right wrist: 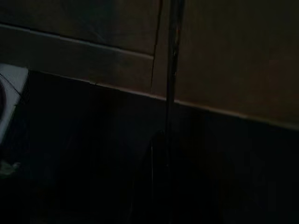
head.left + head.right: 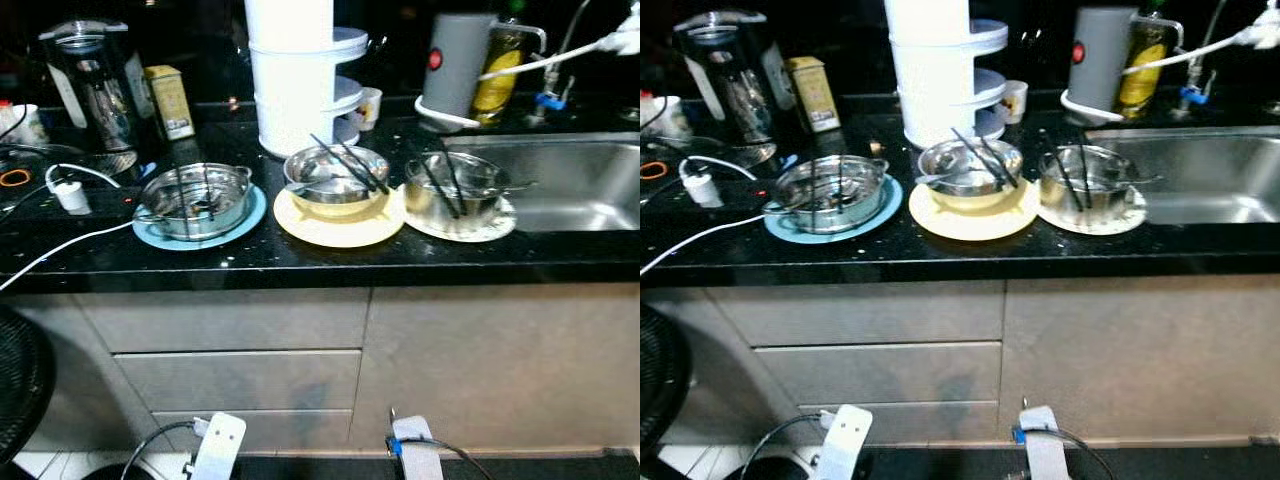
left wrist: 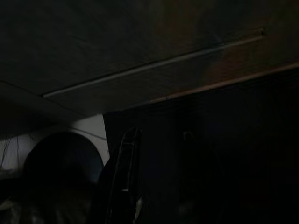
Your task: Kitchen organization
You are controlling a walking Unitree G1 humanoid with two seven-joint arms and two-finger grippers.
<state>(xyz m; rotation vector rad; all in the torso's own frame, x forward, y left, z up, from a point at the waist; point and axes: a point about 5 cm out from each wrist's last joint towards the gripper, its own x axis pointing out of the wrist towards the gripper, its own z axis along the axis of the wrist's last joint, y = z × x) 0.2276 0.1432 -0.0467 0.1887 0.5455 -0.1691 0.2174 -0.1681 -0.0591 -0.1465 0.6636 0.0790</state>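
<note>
Left gripper [image 3: 140, 186] and right gripper [image 1: 161, 182], finger state indeterminate, hang below the black stone countertop [image 2: 300, 255] bearing three steel bowls.

Head views are unevenly lit: the steel bowls [image 2: 197, 197] and the sink [image 2: 560, 180] catch bright glare from above, while the black counter [image 2: 300, 255] and the wall behind fall into near-black shadow, and the white canister [image 2: 290, 75] is close to blown out. Detail is soft and grainy throughout. Both wrist views are very dark; cabinet seams [image 3: 154, 67] are faintly legible, and the fingers [image 3: 122, 177] appear, possibly, as black outlines.
</note>
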